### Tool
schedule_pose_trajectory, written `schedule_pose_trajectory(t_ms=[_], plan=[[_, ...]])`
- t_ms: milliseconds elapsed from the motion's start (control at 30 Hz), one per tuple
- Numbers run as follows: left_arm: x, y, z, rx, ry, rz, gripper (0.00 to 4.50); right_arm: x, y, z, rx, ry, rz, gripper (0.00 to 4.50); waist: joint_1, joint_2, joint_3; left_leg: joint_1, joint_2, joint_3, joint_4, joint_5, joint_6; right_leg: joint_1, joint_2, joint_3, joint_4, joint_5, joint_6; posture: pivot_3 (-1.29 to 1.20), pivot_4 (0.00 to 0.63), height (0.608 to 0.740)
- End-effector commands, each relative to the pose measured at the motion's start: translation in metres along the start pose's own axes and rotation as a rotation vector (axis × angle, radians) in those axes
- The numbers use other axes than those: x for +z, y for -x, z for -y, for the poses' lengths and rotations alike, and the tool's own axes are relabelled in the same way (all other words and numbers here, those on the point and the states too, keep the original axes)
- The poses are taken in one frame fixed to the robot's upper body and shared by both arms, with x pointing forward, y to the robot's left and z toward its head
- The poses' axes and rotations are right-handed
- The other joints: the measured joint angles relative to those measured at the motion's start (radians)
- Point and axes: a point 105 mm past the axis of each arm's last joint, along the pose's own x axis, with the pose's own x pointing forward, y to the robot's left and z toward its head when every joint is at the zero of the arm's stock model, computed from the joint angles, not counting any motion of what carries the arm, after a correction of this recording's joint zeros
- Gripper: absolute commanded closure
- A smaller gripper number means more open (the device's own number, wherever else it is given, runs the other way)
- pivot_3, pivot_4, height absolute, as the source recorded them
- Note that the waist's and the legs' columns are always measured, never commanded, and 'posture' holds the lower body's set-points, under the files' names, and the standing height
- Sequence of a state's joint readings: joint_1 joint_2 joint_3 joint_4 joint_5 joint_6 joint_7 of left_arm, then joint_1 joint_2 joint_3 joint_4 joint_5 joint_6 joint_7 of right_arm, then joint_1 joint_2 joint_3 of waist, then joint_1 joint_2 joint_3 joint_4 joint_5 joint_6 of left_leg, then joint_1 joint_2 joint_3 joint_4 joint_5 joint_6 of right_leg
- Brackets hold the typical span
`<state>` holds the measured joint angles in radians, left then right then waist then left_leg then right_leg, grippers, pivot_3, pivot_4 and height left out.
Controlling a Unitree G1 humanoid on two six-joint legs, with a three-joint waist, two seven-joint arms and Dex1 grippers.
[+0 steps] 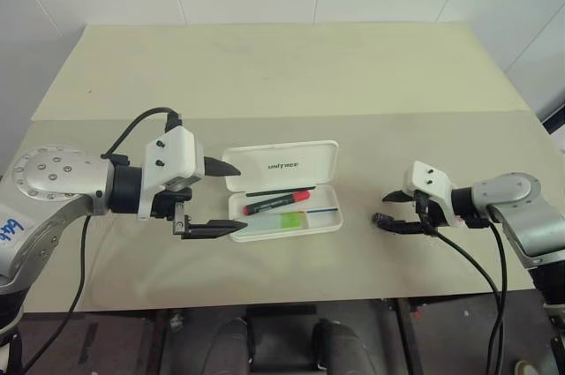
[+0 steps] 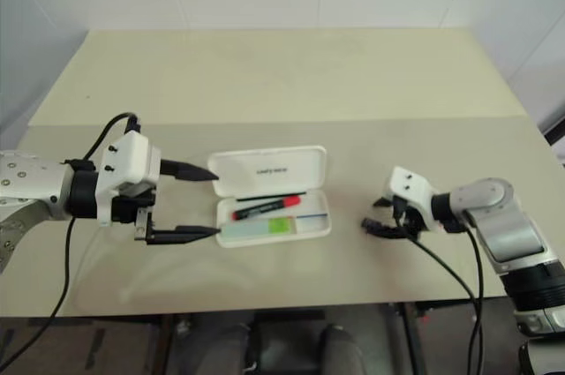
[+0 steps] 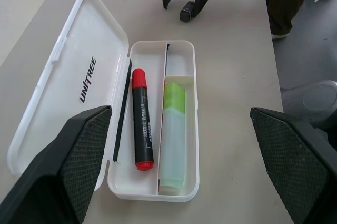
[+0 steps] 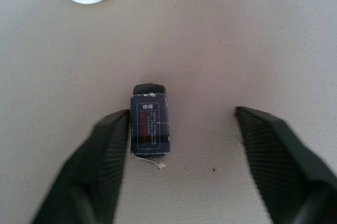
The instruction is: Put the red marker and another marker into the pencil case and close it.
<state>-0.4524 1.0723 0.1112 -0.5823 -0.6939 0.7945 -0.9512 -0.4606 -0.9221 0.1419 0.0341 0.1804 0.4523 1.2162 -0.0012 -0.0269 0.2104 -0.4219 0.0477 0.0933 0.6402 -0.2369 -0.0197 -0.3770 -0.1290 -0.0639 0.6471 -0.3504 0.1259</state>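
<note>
Beige worktop (image 1: 291, 84): pencil case (image 1: 281, 166) lies open, red marker (image 1: 276, 202) and lime-green highlighter (image 1: 290, 220) inside; left gripper (image 1: 231, 198) wide open, empty, risks shoving case; right gripper (image 4: 181, 150) part-open, straddles dark block (image 4: 150, 126), could carry it off.

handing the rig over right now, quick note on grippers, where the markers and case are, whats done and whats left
Left gripper: open, empty, hovering just left of the pencil case.
Right gripper: open, low over the table, one finger beside the small dark block, nothing gripped.
Red marker and green highlighter both lie inside the case's tray, side by side.
Done: both markers are in.
Left: the lid is open flat; close it. The block is not part of the job.
</note>
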Motion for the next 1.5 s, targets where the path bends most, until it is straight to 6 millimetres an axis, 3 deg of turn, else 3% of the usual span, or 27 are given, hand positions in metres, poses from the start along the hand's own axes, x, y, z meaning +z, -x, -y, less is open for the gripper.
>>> schedule_pose_trajectory(t_ms=[33, 167, 333, 500, 667, 1000, 1367, 1400, 1500], plan=[[0.007, 0.006, 0.001, 0.025, -0.047, -0.005, 0.00, 0.004, 0.002, -0.003, 0.011, 0.025, 0.005, 2.83, 0.000, 0.000, 0.000, 0.000, 0.000, 0.000, 0.000, 0.000, 0.000, 0.000, 0.000, 0.000, 0.000, 0.000, 0.000, 0.00, 0.150, 0.740], [0.007, 0.007, -0.001, 0.030, -0.052, -0.006, 0.00, 0.022, 0.011, -0.007, 0.055, 0.064, 0.065, 4.12, 0.000, 0.000, 0.000, 0.000, 0.000, 0.000, 0.000, 0.000, 0.000, 0.000, 0.000, 0.000, 0.000, 0.000, 0.000, 0.00, 0.150, 0.740], [0.007, 0.008, -0.001, 0.033, -0.051, -0.011, 0.00, 0.071, 0.024, -0.036, 0.213, 0.185, 0.218, 4.13, -0.003, 0.000, 0.000, 0.000, 0.000, 0.000, 0.000, 0.000, 0.000, 0.000, 0.000, 0.000, 0.000, 0.000, 0.000, 0.00, 0.150, 0.740], [0.005, 0.007, 0.000, 0.031, -0.045, -0.015, 0.00, 0.101, 0.001, -0.048, 0.258, 0.282, 0.253, 4.13, -0.004, 0.000, 0.000, 0.000, 0.001, 0.000, 0.001, 0.000, 0.000, 0.000, 0.000, 0.000, 0.000, 0.000, 0.000, 0.00, 0.150, 0.740], [0.006, 0.007, 0.002, 0.030, -0.042, -0.015, 0.00, 0.100, -0.027, -0.044, 0.266, 0.334, 0.207, 4.13, 0.002, 0.000, 0.000, -0.001, 0.000, 0.000, 0.001, -0.001, 0.000, 0.000, 0.000, 0.000, 0.000, 0.000, 0.000, 0.00, 0.150, 0.740], [0.005, 0.010, 0.006, 0.060, -0.026, -0.027, 0.00, 0.098, -0.039, -0.041, 0.294, 0.362, 0.192, 4.13, -0.003, 0.000, 0.000, -0.001, 0.001, 0.000, 0.004, -0.002, 0.001, 0.000, 0.001, 0.000, 0.001, 0.000, 0.000, 0.00, 0.150, 0.740], [0.006, 0.010, 0.005, 0.069, -0.026, -0.022, 0.00, 0.097, -0.037, -0.043, 0.317, 0.346, 0.201, 0.23, -0.002, 0.000, 0.000, -0.001, 0.001, 0.000, 0.005, -0.002, 0.001, 0.000, 0.001, 0.000, 0.006, 0.000, 0.000, 0.00, 0.150, 0.740], [0.007, 0.010, 0.005, 0.066, -0.028, -0.018, 0.00, 0.095, -0.034, -0.042, 0.311, 0.337, 0.200, 0.03, -0.002, 0.000, 0.000, -0.001, 0.001, 0.000, 0.005, -0.002, 0.001, 0.000, 0.001, 0.000, 0.006, 0.000, 0.000, 0.00, 0.150, 0.740], [0.022, 0.012, -0.004, 0.106, -0.073, 0.068, 0.00, 0.089, -0.016, -0.038, 0.286, 0.288, 0.218, 0.03, 0.005, 0.000, 0.000, -0.001, 0.001, 0.000, 0.005, -0.002, 0.001, 0.000, 0.001, 0.000, 0.006, 0.000, 0.000, 0.00, 0.150, 0.740]])
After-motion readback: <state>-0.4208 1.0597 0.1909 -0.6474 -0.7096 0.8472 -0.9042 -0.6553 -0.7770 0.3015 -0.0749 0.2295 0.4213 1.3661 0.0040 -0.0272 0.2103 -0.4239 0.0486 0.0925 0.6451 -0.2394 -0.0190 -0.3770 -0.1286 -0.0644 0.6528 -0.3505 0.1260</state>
